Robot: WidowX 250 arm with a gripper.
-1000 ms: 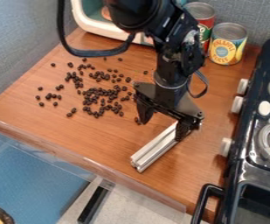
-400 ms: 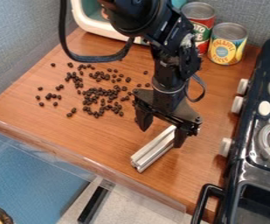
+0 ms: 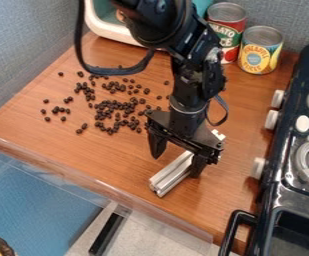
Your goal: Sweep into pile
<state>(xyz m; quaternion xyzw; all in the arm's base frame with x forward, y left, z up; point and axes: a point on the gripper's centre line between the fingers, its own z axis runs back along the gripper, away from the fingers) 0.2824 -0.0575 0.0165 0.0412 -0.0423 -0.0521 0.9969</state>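
- Pincer (image 3: 178, 156) was released, its fingers parted over the bar (image 3: 170, 175), which lay on the table (image 3: 110, 155).
- Beans (image 3: 108, 105) were scattered on the table, apart from the bar, denser in the middle.
- No proper pile was made; taking the bar and most sweeping, I judged, were left.
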